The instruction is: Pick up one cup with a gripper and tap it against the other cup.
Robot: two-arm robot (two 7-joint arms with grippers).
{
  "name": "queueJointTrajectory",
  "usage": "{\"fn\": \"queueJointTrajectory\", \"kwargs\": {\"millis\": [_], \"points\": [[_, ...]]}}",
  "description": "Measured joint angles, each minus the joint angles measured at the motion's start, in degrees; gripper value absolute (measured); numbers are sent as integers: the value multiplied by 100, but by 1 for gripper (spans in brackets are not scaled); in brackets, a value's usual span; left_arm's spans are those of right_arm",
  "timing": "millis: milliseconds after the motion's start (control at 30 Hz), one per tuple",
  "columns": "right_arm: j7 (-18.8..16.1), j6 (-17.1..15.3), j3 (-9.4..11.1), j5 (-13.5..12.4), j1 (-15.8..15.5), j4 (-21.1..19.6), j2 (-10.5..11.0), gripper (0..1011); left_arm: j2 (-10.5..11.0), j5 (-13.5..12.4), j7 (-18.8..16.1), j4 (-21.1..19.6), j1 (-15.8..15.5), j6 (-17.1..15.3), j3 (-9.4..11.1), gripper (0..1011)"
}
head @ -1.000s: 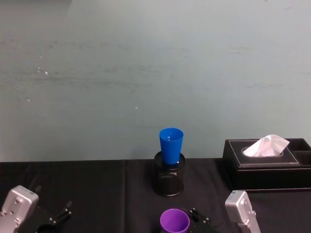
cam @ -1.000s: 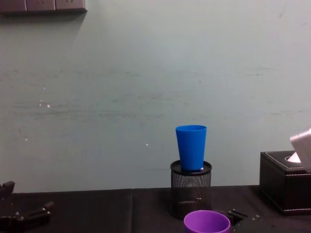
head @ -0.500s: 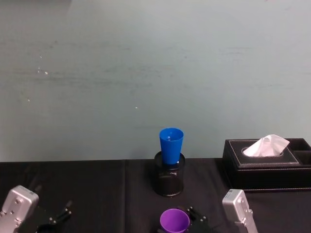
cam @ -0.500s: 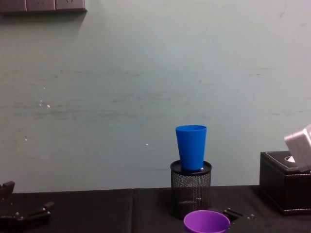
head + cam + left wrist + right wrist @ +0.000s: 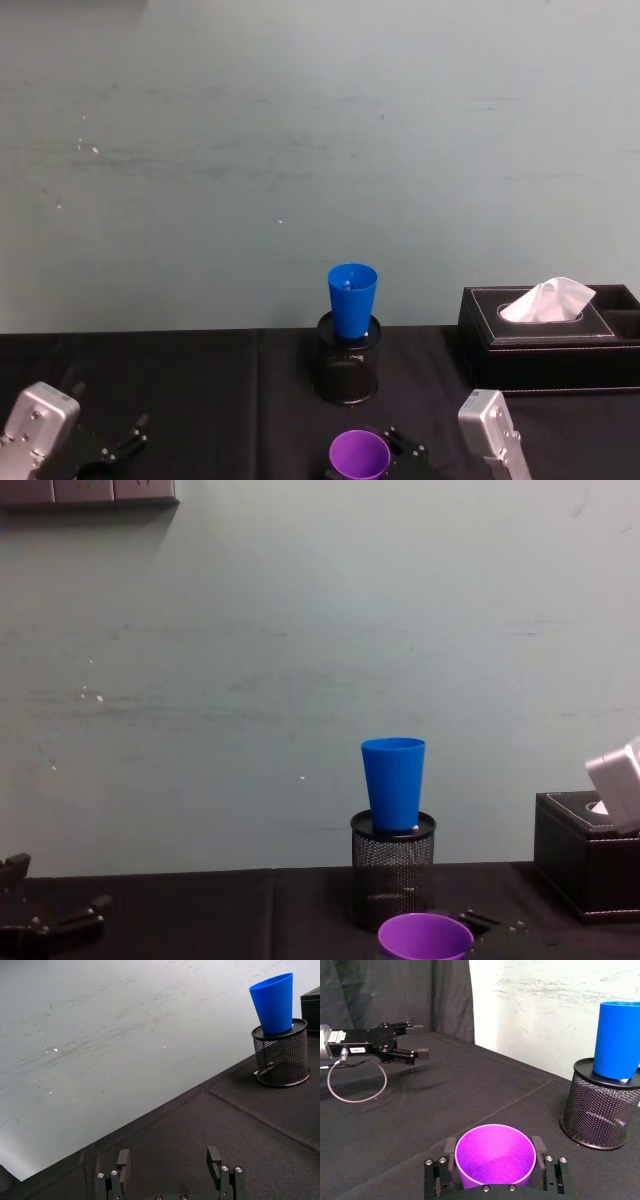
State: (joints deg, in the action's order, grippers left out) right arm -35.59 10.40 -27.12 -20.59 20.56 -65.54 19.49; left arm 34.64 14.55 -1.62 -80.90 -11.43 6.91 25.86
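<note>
Up top, the head view has the purple cup [image 5: 360,456] at its lower edge, in front of the blue cup [image 5: 352,298] standing in a mesh pen holder [image 5: 346,375] on black cloth [image 5: 200,380]. Left wrist: left gripper [image 5: 168,1160] spread wide, holding nothing. Right wrist: right gripper [image 5: 494,1146] clamps the purple cup's sides, apparently snug. Chest: pale wall [image 5: 250,680], tissue box [image 5: 585,865] rightward.

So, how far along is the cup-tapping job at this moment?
Done: the right gripper has its fingers closed on the purple cup. In hand: the cup is held low, apart from the blue cup, which stands in the mesh pen holder. Left: the tap itself. The left gripper sits open, aside.
</note>
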Motion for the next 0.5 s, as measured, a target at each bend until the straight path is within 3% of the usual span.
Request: {"fn": "queueJointTrajectory", "kwargs": {"millis": [233, 500], "points": [[2, 0, 4, 0, -4, -4, 3, 790, 0, 0, 0, 0, 0, 0, 0, 1000], [5, 1, 5, 0, -6, -7, 5, 755, 0, 0, 0, 0, 0, 0, 0, 1000]]}}
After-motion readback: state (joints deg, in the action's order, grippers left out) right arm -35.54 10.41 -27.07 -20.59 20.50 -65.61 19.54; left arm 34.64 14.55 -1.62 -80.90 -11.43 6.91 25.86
